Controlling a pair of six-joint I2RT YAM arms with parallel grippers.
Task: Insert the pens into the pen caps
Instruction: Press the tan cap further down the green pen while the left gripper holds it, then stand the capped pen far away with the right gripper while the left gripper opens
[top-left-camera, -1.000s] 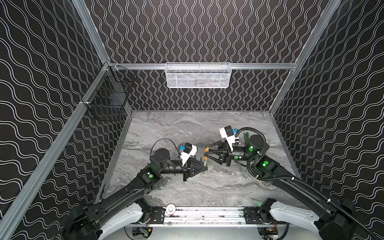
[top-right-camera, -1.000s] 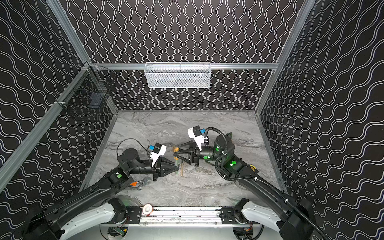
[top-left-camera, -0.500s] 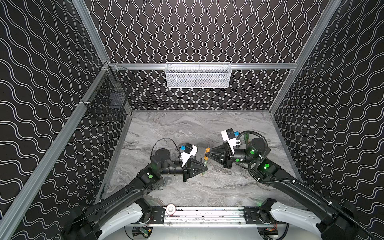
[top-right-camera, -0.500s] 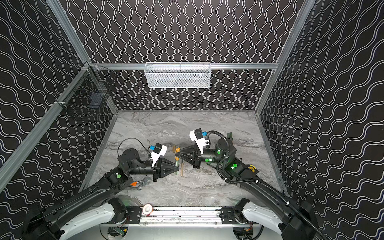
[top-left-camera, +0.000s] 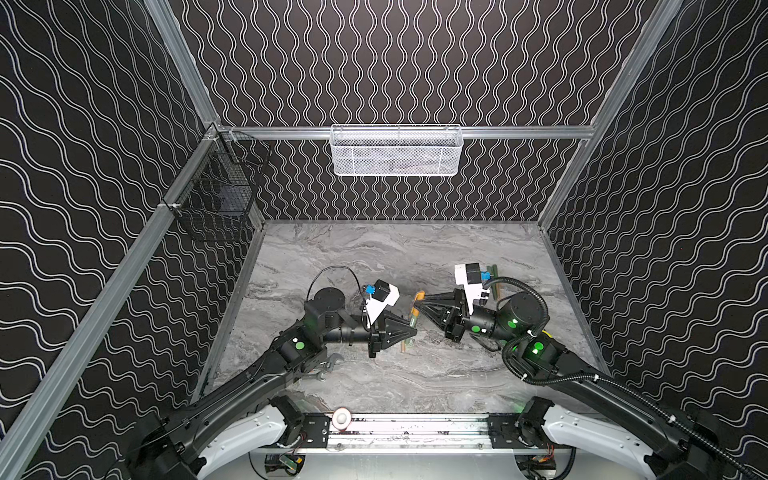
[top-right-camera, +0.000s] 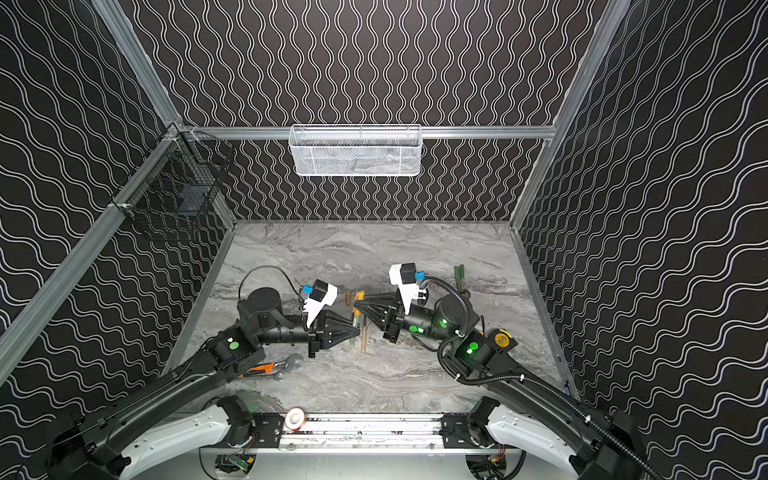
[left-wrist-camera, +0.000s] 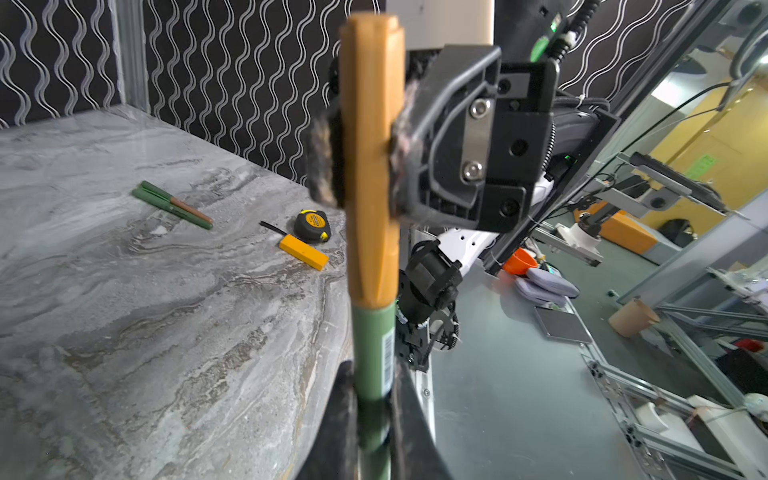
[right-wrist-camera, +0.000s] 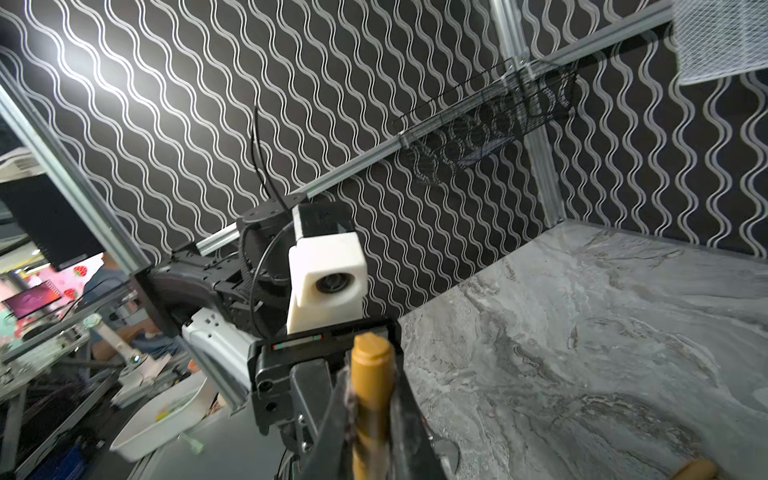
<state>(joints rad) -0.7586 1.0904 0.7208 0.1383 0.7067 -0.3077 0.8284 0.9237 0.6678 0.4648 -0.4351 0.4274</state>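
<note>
The left tool (left-wrist-camera: 372, 419) is clenched on the barrel of a green pen (left-wrist-camera: 371, 345). The right tool (left-wrist-camera: 361, 166) is clenched on an orange cap (left-wrist-camera: 372, 104), with its fuzzy pads (left-wrist-camera: 322, 166) on opposite sides. In the left wrist view, cap and pen stand in one straight line with the cap's mouth over the pen's end. How deeply it is seated cannot be told. In both top views the pair meets just below the centre of the frame, apparently lifted off the bench (top-right-camera: 374, 249).

Both parts look like light, stiff, smooth plastic. The round barrel would likely slip or twist under a push, so a hold close to the joint seems best. The cap's faceted sides give the pads flat faces to press on. The fit probably forgives little tilt.

The two tool tips almost meet, leaving little room to regrip. Just by them in a top view, a loose tan pen (top-right-camera: 363, 338) and a brown cap (top-right-camera: 348, 296) lie on the bench. Right of centre lie a few green pens (top-right-camera: 459, 276) and a tape measure (top-right-camera: 500, 340), which has a yellow block (left-wrist-camera: 303, 257) beside it. A wrench (top-right-camera: 276, 368) lies at lower left. None of these seems to be in the way.
</note>
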